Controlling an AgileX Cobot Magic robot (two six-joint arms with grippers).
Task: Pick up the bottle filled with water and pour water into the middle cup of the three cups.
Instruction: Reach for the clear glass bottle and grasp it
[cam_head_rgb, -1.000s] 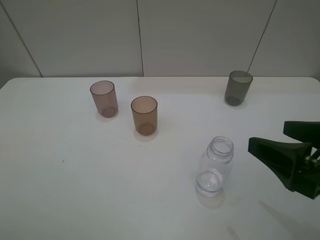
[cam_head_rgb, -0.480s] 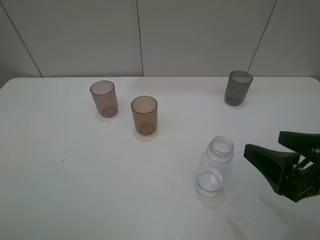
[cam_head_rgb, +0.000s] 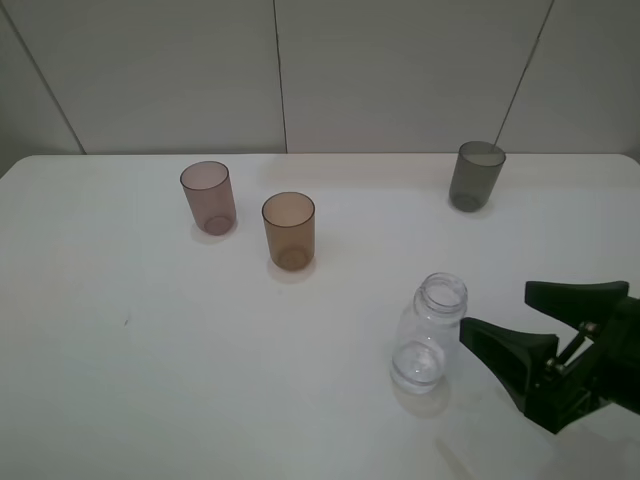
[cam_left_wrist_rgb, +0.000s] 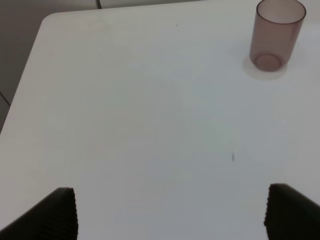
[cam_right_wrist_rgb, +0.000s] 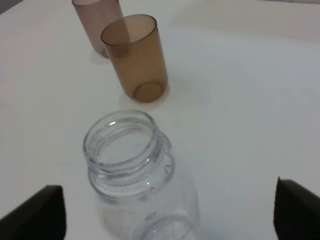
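Right pincer (cam_head_rgb: 497, 310) wide open, beside bottle (cam_head_rgb: 430, 335)

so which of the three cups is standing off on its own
The grey cup, far back on the right. The pink cup and amber cup stand close together on the left.

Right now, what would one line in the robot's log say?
stage: pre-grasp | right gripper: open, beside bottle | left gripper: open | middle cup: upright
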